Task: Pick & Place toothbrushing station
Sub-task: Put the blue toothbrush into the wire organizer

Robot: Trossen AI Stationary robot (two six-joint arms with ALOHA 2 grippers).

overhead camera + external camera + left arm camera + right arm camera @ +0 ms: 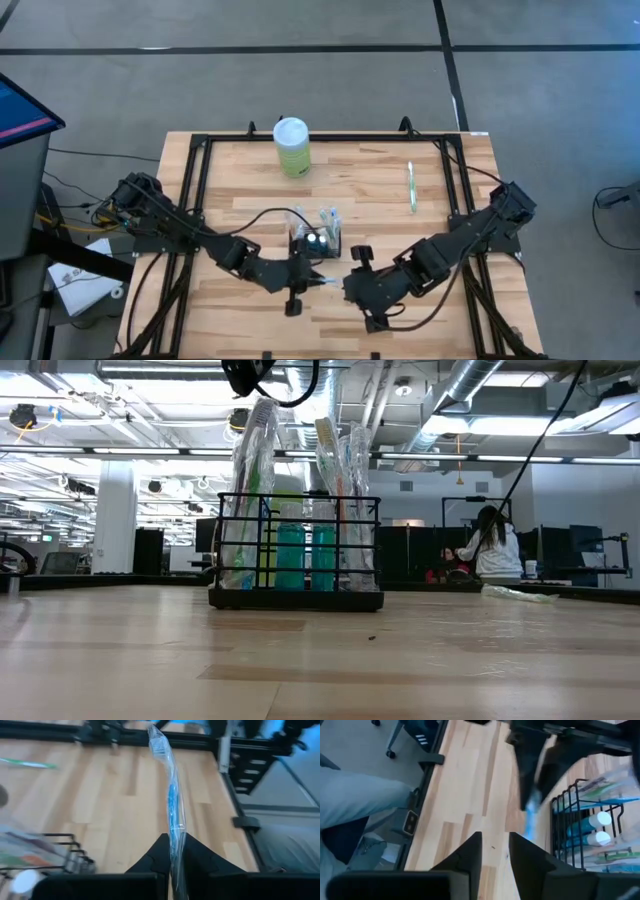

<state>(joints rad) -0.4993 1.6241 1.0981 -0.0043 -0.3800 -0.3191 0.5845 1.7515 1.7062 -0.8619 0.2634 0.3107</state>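
Presently we are seeing the left gripper (170, 851) pinching a blue toothbrush (171, 805) in a clear wrapper between its narrowly set fingers (154, 856), the handle clamped and the bristle end standing out well past the tips. We are placing this gripper, in the high view, just in front of the toothbrushing station (318, 240), near the middle of the table (250, 180). The right gripper (495, 851) is holding nothing; its fingers are standing a little apart, empty, facing the left gripper's toothbrush across a short gap.

We are finding the station already partly stocked: in the low view the wire caddy is standing upright on the wood, carrying several wrapped toothbrushes (255, 470) and two teal tubes (305, 555). A green toothbrush (410, 186) is lying loose on the table, well apart from the station toward the right rear. A pale green bottle (292, 146) is standing at the back edge.

We are judging the task as well advanced but unfinished: the held blue toothbrush and the loose green one are apparently remaining to be placed.
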